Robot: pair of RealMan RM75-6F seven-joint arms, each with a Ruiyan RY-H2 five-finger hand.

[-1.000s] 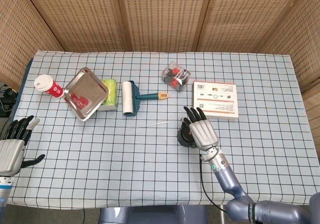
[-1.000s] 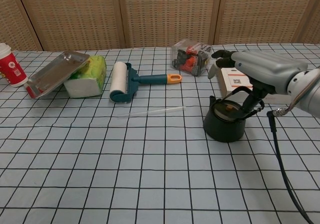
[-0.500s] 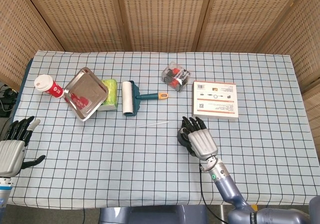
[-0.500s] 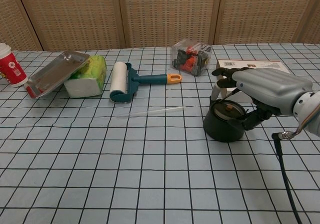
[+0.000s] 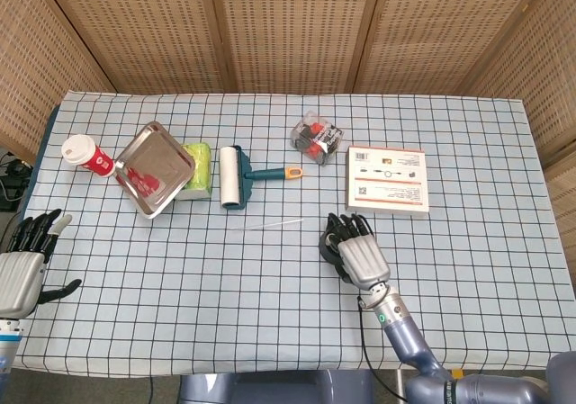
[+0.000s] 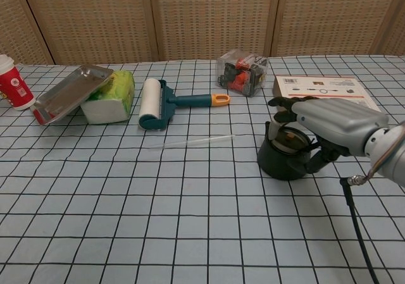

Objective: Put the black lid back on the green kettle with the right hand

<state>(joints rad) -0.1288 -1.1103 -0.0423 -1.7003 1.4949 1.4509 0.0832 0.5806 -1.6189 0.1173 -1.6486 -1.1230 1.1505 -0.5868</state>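
The green kettle (image 6: 278,162) stands right of the table's middle, and in the head view only its left edge (image 5: 328,246) shows from under my right hand (image 5: 360,253). The black lid (image 6: 290,137) with an orange knob sits in the kettle's mouth. My right hand (image 6: 329,119) lies low over the lid, fingers bent and curling down over it, thumb down beside the kettle's right wall. I see nothing pinched in it. My left hand (image 5: 22,264) hangs at the table's left edge, fingers spread and holding nothing.
A white flat box (image 5: 387,181) lies just behind the kettle. A clear container (image 6: 240,72), a lint roller (image 6: 155,104), a thin clear stick (image 6: 193,142), a green pack (image 6: 111,94), a steel tray (image 6: 63,94) and a red cup (image 6: 12,81) lie toward the left.
My right hand has come down and back toward me, from hovering over the kettle to lying close over the lid. The left hand has not moved.
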